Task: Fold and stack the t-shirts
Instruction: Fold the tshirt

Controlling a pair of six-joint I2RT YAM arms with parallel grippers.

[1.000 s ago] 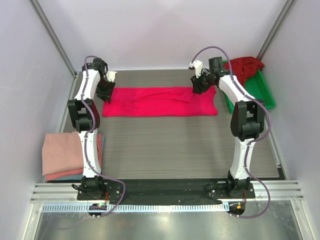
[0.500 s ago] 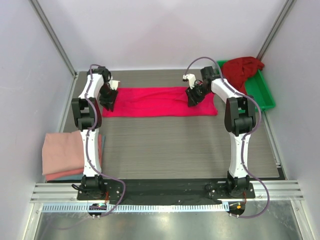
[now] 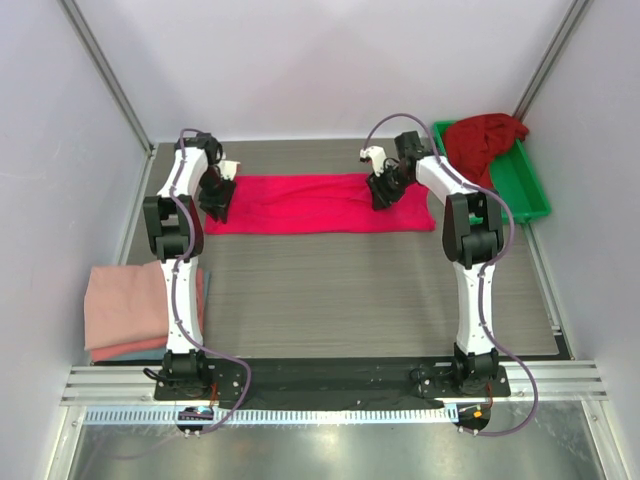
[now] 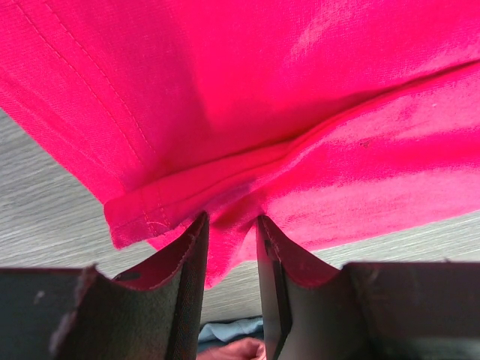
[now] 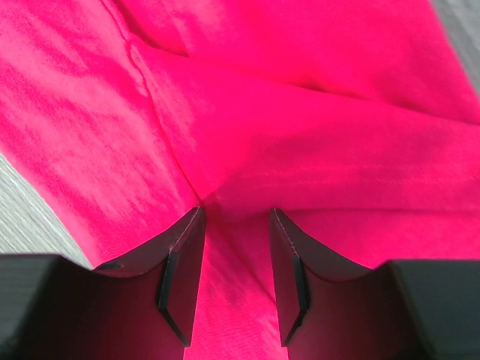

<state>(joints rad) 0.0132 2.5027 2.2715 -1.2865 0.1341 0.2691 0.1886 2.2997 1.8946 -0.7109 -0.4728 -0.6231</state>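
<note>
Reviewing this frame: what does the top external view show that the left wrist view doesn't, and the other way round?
Only top external: the crimson shirt heaped in the green tray at far right, and the right end effector on the spread cloth. Only left wrist: the stitched hem of the bright pinkish-red shirt and a fold of it bunched between the fingers. Both: that shirt, the grey table, and the left end effector at the shirt's left end.

The bare table before the red t-shirt is open for passing; the green tray blocks the far right, the folded pink stack the near left.
</note>
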